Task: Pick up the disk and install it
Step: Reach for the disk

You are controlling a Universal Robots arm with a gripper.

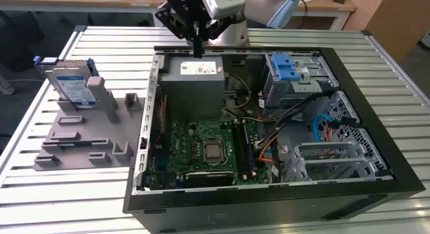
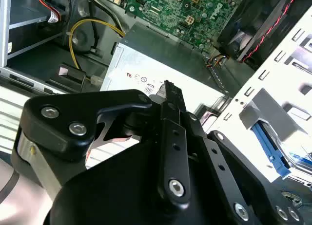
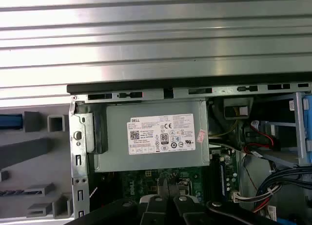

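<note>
The disk (image 1: 72, 86) stands upright in a grey holder (image 1: 80, 138) at the exterior view's left, outside the open computer case; it is silver with a blue-and-white label and a blue frame. A blue edge of the disk (image 3: 9, 121) also shows in the first wrist view. My gripper (image 1: 198, 53) hangs over the far end of the case, above the grey power supply box (image 1: 195, 85), well away from the disk. Its black fingers are shut together with nothing between them, as both wrist views show, with the gripper (image 2: 168, 88) over the box (image 3: 156, 137).
The open computer case (image 1: 376, 158) takes up the middle of the slatted metal table (image 1: 60, 204). Inside are a green motherboard (image 1: 201, 148), cables and a silver drive cage with a blue latch (image 1: 287, 72). The grey holder has several empty slots.
</note>
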